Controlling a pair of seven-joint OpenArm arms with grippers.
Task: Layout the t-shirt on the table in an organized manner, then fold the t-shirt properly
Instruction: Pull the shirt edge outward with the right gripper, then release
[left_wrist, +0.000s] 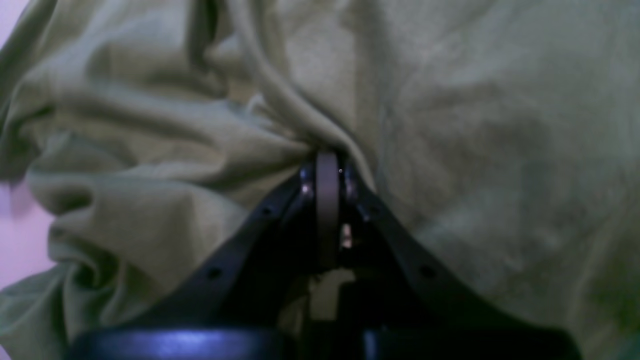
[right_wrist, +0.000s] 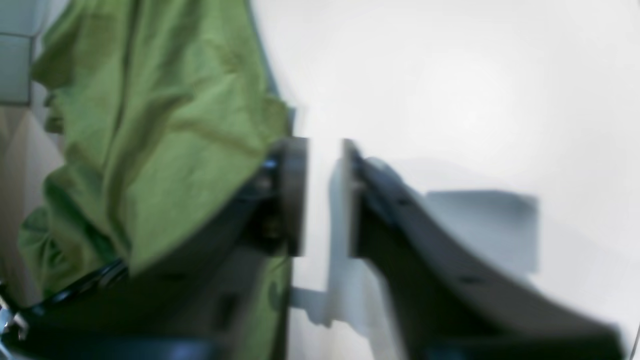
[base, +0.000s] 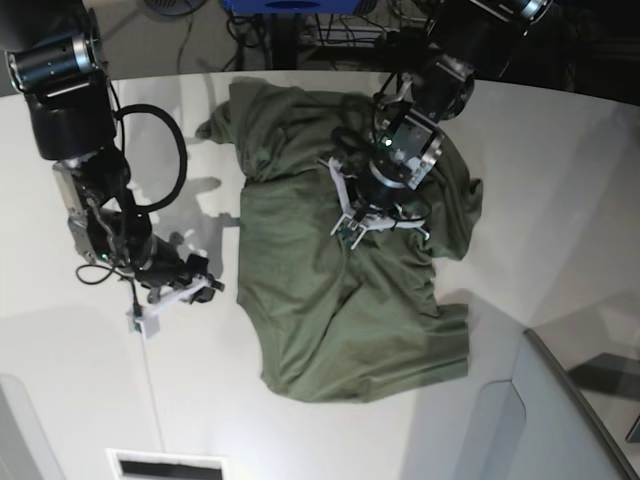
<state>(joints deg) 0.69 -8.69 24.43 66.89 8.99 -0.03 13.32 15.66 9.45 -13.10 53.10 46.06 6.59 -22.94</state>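
From my remote station I see the t-shirt (base: 340, 290) lying rumpled across the middle of the table (base: 80, 400), its upper part bunched in folds. My left gripper (base: 352, 228) is planted on the cloth near its centre, jaws pinched together on a ridge of fabric. My right gripper (base: 197, 288) sits over bare tabletop just beside the shirt's edge, jaws parted and holding nothing, while a grey-white angled panel (base: 560, 420) stands near the shirt's lower corner.

t-shirt (base: 340, 300): soft matt cloth | table (base: 560, 180): smooth white
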